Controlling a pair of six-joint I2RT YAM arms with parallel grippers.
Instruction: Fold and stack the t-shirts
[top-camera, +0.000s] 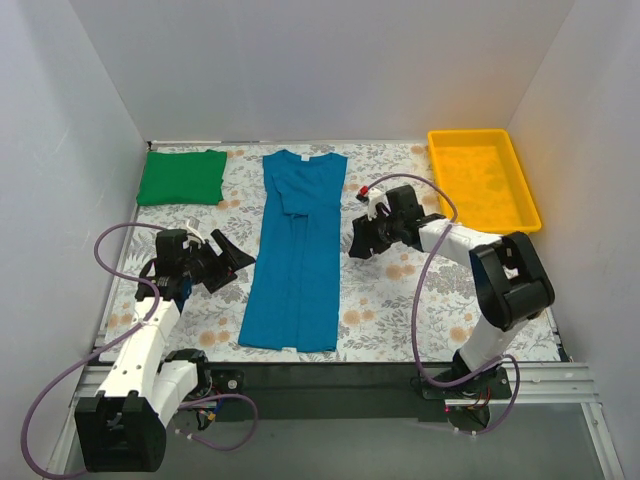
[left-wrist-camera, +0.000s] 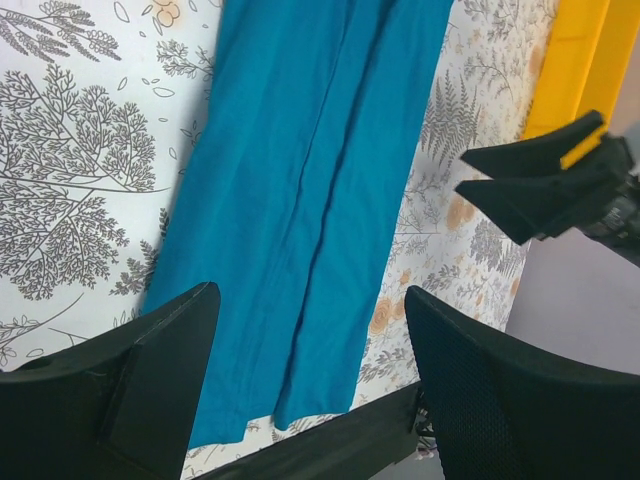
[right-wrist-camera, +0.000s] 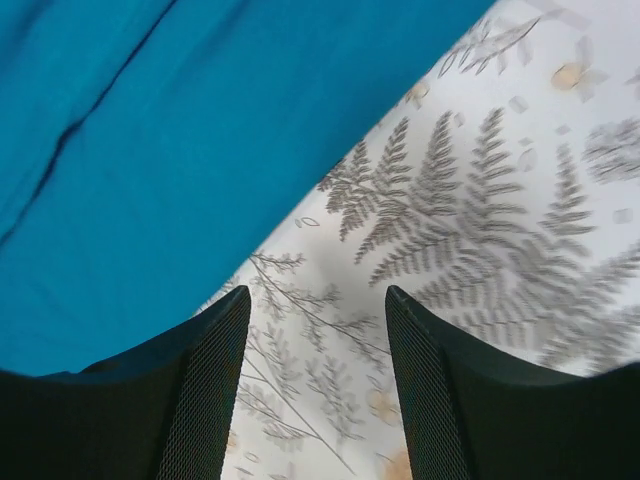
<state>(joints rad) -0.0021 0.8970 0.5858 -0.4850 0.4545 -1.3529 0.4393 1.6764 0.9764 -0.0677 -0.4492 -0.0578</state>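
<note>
The teal-blue t-shirt (top-camera: 297, 250) lies flat in the middle of the table, folded lengthwise into a long narrow strip, collar at the far end. It also shows in the left wrist view (left-wrist-camera: 310, 170) and the right wrist view (right-wrist-camera: 170, 130). The bright green t-shirt (top-camera: 182, 177) lies folded into a small rectangle at the far left. My left gripper (top-camera: 238, 262) is open and empty, just left of the teal strip's middle. My right gripper (top-camera: 357, 240) is open and empty, just right of the strip, over the patterned cloth.
A yellow plastic tray (top-camera: 484, 178) stands at the far right; its edge shows in the left wrist view (left-wrist-camera: 580, 60). A floral cloth (top-camera: 400, 300) covers the table. White walls close in the left, back and right sides. The black front rail (top-camera: 330, 375) runs along the near edge.
</note>
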